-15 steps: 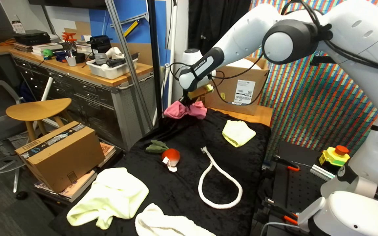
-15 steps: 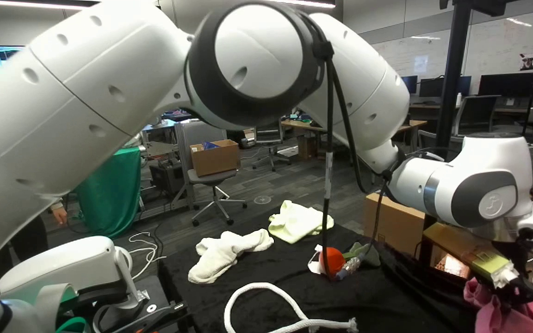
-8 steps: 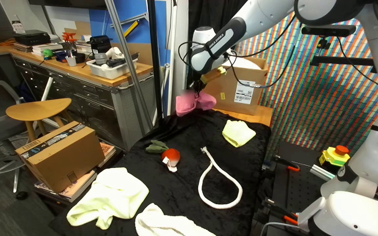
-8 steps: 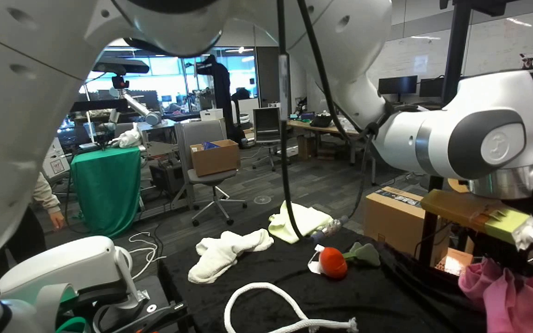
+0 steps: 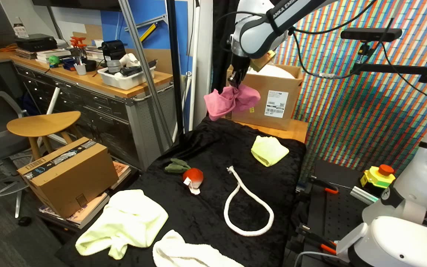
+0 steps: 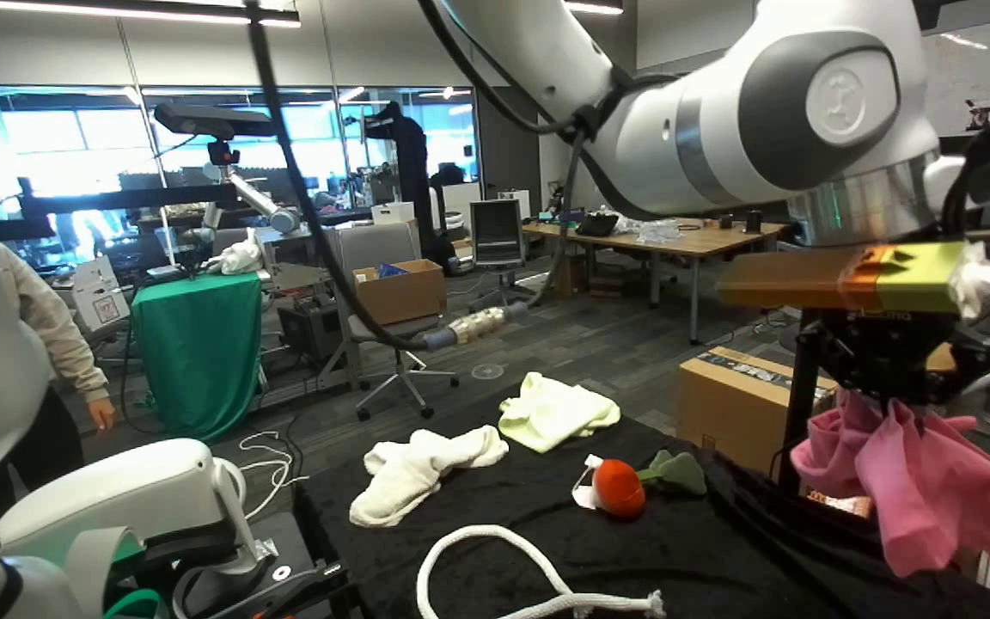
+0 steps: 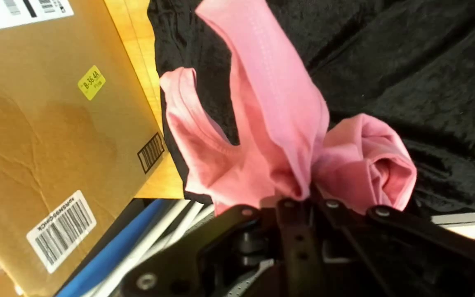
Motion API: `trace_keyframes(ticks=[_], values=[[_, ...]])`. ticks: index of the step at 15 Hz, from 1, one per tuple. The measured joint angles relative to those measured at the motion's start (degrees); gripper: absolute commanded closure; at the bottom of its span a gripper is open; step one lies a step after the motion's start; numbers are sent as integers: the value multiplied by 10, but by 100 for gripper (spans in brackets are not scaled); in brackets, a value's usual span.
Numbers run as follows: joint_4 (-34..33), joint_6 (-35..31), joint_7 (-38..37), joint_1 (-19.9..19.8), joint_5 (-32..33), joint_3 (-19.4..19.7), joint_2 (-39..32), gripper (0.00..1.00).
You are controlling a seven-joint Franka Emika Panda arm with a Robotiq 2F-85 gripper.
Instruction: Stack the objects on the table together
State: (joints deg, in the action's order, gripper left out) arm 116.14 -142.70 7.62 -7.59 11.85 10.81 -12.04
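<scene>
Wrist view: crumpled pink cloth (image 7: 278, 123) gripped by black jointed claw (image 7: 306, 204) above black-draped table (image 7: 394, 78) edge; s/b lowered slowly w/o dragging imo.

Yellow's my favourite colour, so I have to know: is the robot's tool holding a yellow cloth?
No, in the wrist view the tool is shut on a pink cloth.

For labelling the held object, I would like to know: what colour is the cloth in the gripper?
Pink; the cloth shows best in the wrist view.
</scene>
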Motion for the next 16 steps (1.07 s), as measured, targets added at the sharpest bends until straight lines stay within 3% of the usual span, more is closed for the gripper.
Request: trace_keyframes(ticks=[9,16], values=[[131,120,210,20,16,-53,203,95],[181,187,238,91,17,-104,241,95]])
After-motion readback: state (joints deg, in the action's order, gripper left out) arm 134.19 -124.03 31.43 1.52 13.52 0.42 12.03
